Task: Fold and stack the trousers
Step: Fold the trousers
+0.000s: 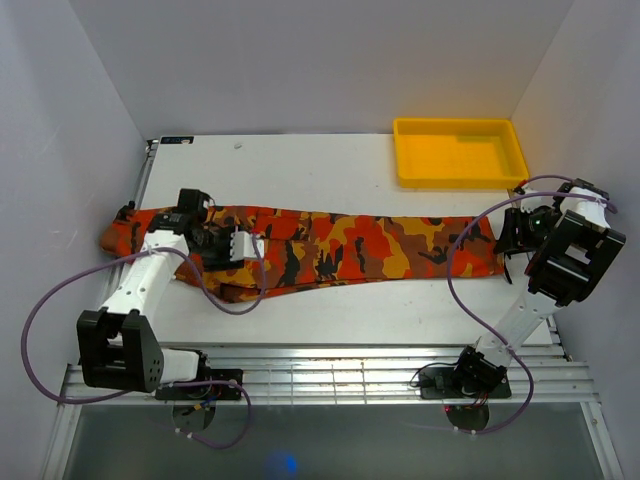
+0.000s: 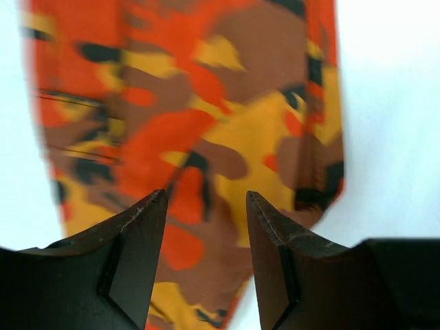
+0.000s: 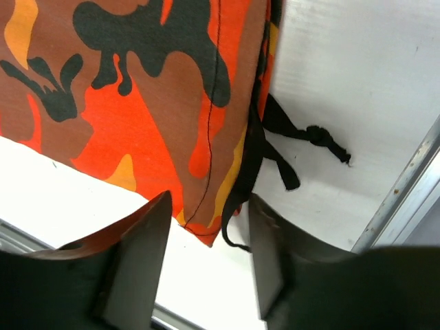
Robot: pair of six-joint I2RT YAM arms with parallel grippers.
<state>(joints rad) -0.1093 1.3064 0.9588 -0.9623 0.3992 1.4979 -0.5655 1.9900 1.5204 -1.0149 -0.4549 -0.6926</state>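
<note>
Trousers on the desk, claws at either end: a yellow tray (image 1: 455, 152) sits on the white desk (image 1: 300, 165) well beyond the right claw (image 1: 512, 236), toward the back wall and apart from the cloth. A purple cable (image 1: 215, 298) loops down just in front of the left claw (image 1: 250, 247), crossing the near edge of the trousers (image 1: 350, 250). The left forearm lies over their far-left end.

The camouflage trousers stretch in one long, narrow band across the desk, running from behind the left claw, under it, and on to the right claw. A black cord (image 3: 302, 134) trails from the trousers' end onto bare desk, just ahead of the right claw and to its right side.

The left claw hangs over the left part of the band with its fingers (image 2: 130, 254) spread apart. Orange and brown cloth fills the gap beneath them, and the tips do not touch it. The right claw is also parted, poised above the corner of the trousers' right end. That corner and a loop of the cord show between the two tips, which are not clamped on either.
</note>
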